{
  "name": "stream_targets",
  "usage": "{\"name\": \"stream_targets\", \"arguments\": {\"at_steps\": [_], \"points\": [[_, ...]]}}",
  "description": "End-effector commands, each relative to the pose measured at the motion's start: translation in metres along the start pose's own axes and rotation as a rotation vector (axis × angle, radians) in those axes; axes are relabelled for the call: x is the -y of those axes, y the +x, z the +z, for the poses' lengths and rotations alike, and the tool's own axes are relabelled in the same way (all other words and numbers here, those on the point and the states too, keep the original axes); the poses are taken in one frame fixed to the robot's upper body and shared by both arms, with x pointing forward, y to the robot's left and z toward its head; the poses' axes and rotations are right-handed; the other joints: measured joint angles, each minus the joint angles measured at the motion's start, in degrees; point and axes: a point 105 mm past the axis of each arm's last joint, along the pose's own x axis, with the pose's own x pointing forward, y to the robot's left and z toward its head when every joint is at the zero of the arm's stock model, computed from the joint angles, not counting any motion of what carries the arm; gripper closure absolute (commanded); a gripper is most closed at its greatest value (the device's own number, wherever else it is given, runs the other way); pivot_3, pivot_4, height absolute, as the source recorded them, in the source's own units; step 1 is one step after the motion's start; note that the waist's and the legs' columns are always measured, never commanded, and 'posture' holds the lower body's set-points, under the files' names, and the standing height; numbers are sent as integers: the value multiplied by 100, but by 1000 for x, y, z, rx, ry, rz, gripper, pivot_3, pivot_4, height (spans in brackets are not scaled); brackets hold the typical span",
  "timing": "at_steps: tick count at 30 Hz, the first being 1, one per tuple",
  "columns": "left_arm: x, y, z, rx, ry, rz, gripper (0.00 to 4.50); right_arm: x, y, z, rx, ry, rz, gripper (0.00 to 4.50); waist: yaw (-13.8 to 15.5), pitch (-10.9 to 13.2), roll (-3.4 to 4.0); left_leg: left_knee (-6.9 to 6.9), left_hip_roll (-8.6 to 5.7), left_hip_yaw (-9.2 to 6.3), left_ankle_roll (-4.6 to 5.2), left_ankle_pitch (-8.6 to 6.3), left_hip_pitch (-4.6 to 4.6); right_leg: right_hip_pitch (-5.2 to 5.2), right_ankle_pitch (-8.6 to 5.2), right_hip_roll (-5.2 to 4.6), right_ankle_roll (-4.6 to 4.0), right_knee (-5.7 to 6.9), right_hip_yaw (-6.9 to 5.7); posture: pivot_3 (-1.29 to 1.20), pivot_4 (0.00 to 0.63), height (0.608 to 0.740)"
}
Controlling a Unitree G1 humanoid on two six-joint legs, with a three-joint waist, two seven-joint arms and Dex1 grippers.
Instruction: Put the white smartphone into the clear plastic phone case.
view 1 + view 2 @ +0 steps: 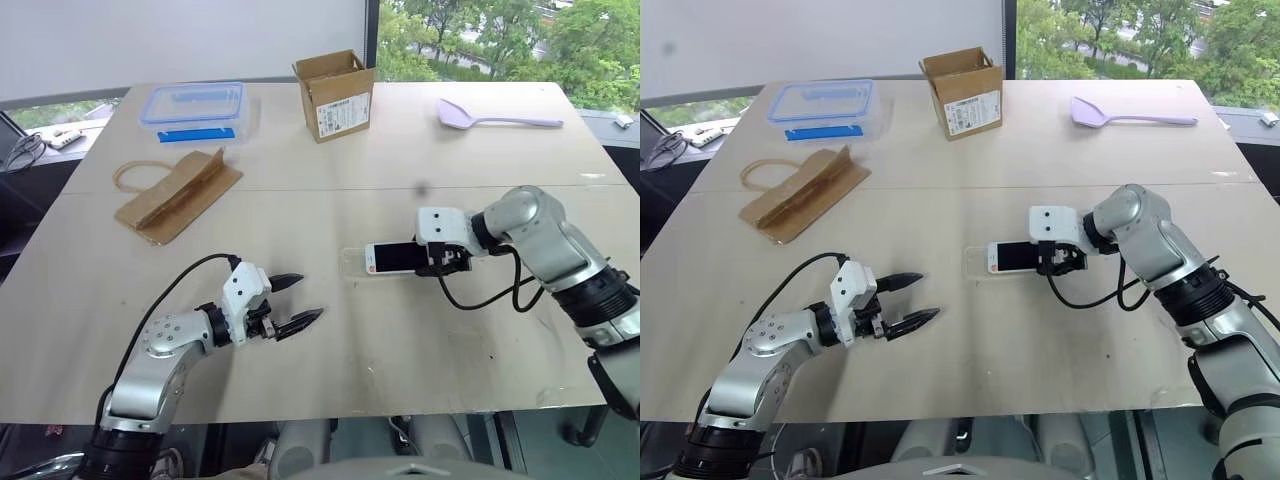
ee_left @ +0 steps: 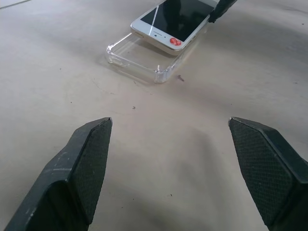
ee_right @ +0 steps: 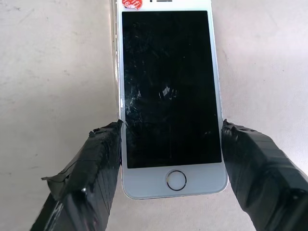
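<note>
Clear case (image 2: 139, 62) is seen under the phone's (image 3: 168, 96) far end. The phone is pinched by the right gripper (image 3: 171, 159); the left gripper (image 1: 298, 300) is spread, empty.

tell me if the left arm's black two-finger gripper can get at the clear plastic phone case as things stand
Probably yes. The left gripper is open and aimed at the clear plastic phone case, with bare table between them. The white smartphone covers only the case's far part.
</note>
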Motion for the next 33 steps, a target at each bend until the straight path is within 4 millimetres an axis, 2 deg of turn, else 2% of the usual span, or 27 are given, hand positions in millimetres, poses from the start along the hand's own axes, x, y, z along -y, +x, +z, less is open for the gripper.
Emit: {"name": "stream_targets", "arguments": {"at_steps": [1,21,22,23,26,31,32,33], "points": [[-2,1,8,25,30,1,542,-2,-3,5,-4,-36,0,1625,0,0,0,0,0,0,0,0,0,0,0,0,0,0,0,0,150,740],[-2,2,11,26,42,3,542,-8,3,2,-45,-82,38,1625,0,-1,-1,0,0,0,0,0,1,1,0,0,0,0,0,0,150,740],[-2,2,11,26,42,3,471,-8,3,3,-42,-80,37,667,0,-1,-1,0,0,0,0,0,1,1,0,0,0,0,0,0,150,740],[-2,3,11,27,42,3,471,-7,3,4,-35,-80,32,263,0,0,-1,0,0,0,0,0,0,0,0,0,0,0,0,0,150,740],[-1,3,11,29,42,3,471,-3,-2,9,-9,-81,-4,263,-2,0,0,0,0,0,0,0,0,0,0,0,0,0,0,0,150,740],[-2,4,13,36,44,6,471,0,-25,29,110,-20,-27,263,1,1,1,-1,1,0,0,0,-1,-1,0,0,0,0,0,0,150,740],[-2,5,13,37,44,6,471,-1,-28,31,123,-11,-31,793,3,0,0,-1,1,-1,0,0,-2,-2,0,0,0,0,0,0,150,740],[-2,5,13,40,44,6,471,-1,-32,32,138,3,-31,1061,4,0,1,-1,1,-1,0,0,-2,-1,0,0,0,0,0,0,150,740]]}}
